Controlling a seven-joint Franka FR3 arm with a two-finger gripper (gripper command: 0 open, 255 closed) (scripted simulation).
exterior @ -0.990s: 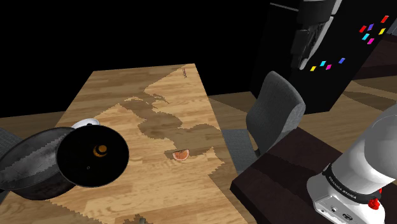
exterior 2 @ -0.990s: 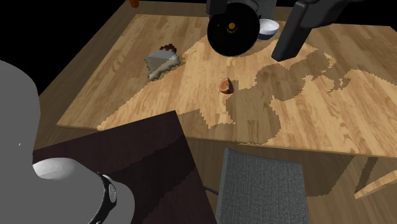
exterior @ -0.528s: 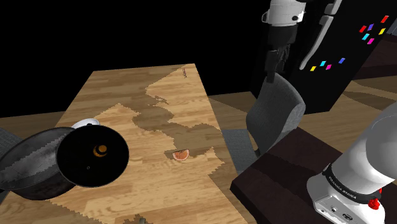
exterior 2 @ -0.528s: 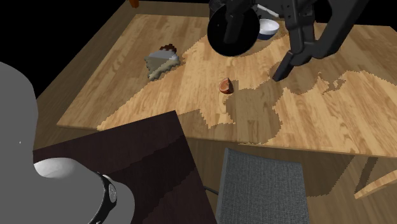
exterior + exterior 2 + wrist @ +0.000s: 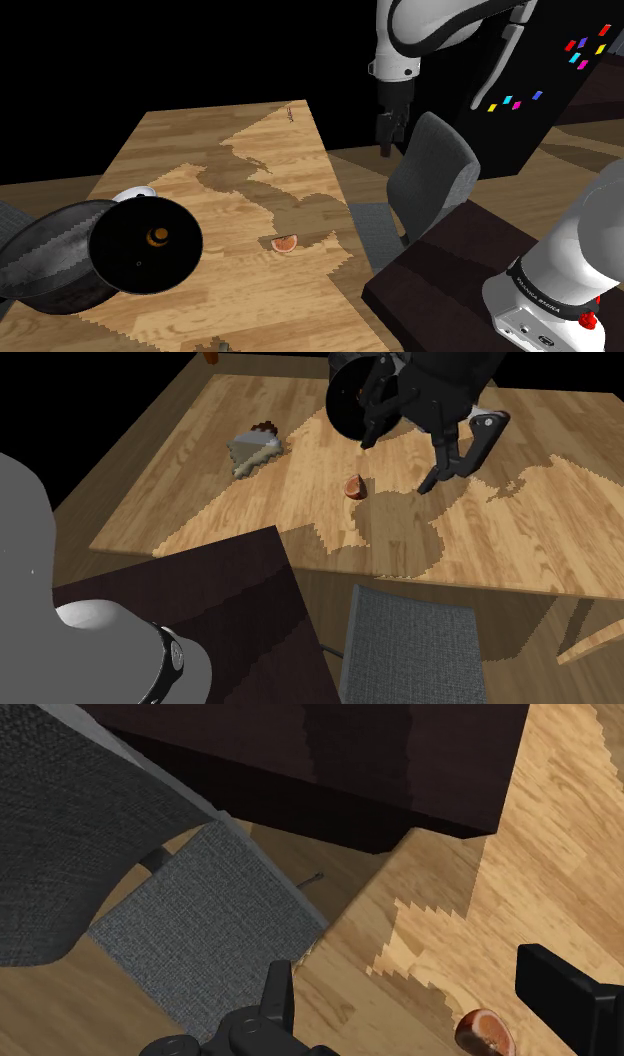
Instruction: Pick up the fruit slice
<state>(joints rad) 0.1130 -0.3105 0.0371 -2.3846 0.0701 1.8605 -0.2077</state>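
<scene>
The fruit slice (image 5: pixel 285 243) is a small reddish-orange wedge lying on the wooden table (image 5: pixel 200 150), near the edge beside the chair. In the second exterior view the fruit slice (image 5: pixel 354 486) lies just left of my gripper (image 5: pixel 396 466), which hangs open in the air above the table. In the shoulder view my gripper (image 5: pixel 388 135) is high over the table's right edge, well above the slice. In the wrist view the fruit slice (image 5: pixel 483 1031) shows far below my gripper (image 5: pixel 402 962), close to one finger. Nothing is between the fingers.
A black round pan (image 5: pixel 145 245) and a white bowl (image 5: pixel 135 193) sit at the table's left in the shoulder view. A grey wedge-shaped object (image 5: pixel 252 452) lies on the table. A grey chair (image 5: pixel 430 180) stands at the table's edge by the dark stand (image 5: pixel 450 290).
The arm has swung to the shoulder view's left and come lower, from in front of the black cabinet to above the table's edge. The slice has not moved.
</scene>
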